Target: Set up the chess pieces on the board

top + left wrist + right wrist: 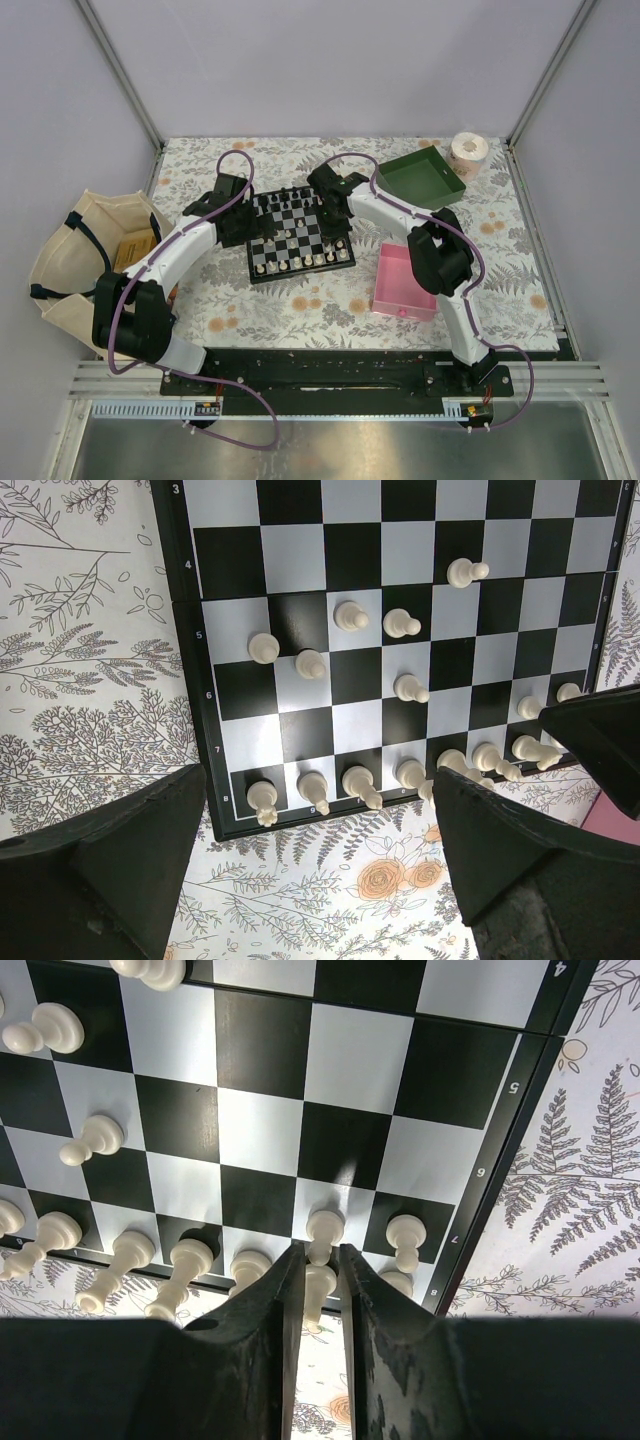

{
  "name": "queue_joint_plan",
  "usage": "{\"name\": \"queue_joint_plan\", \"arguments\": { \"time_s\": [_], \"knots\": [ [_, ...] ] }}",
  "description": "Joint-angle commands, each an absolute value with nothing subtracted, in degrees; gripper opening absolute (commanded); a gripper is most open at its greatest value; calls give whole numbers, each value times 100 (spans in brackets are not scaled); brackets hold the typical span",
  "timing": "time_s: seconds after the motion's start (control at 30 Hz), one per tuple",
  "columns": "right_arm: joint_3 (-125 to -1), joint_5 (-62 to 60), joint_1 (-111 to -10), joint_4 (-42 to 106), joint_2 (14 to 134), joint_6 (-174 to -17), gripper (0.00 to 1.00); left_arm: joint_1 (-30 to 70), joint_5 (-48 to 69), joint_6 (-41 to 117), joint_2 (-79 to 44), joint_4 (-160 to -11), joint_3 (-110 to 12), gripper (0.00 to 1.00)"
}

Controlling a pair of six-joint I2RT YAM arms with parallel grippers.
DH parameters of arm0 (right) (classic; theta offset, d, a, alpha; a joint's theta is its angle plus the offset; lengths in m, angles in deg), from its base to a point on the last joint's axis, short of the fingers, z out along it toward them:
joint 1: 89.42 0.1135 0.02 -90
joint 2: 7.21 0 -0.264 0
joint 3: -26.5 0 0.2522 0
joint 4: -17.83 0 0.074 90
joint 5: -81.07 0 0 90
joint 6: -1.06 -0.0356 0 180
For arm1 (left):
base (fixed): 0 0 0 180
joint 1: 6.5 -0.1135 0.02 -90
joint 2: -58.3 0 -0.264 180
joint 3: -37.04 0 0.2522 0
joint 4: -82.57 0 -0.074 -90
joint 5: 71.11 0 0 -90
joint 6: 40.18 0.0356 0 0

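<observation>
The board [300, 235] lies on the flowered cloth, with black chess pieces [290, 196] along its far side and cream-white ones [305, 261] along its near side. In the right wrist view, my right gripper [320, 1250] hangs over the board's near right corner. Its jaws stand a narrow slit apart on either side of an upright white pawn [324, 1226], and a thin gap shows on each side of the pawn. My left gripper [320, 815] is wide open and empty above the board's left side, about midway along it. Loose white pawns [350, 616] stand mid-board.
A pink tray [405, 283] sits right of the board, under the right arm's elbow. A green tray [422, 178] and a roll [469, 150] are at the back right. A canvas bag [85, 250] lies off the table's left edge.
</observation>
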State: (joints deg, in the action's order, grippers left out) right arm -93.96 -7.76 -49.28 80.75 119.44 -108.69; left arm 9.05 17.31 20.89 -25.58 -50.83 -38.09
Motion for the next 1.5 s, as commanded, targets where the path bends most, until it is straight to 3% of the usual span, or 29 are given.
{"name": "queue_joint_plan", "arguments": {
  "time_s": [0.0,0.27,0.6,1.47],
  "knots": [
    [-9712,-743,-4872,8010,11971,-10802,30,879,1600,2064,-2564,-5256,-3965,99],
    [-10643,-709,-4864,8273,12146,-10705,34,879,1678,2081,-2502,-5273,-3957,99],
    [-12261,-419,-4855,8731,13288,-10722,43,870,2083,2072,-2186,-5309,-3790,99],
    [-12498,-313,-4828,7931,13746,-11013,50,791,1995,2099,-2221,-5291,-3781,99]
  ]
}}
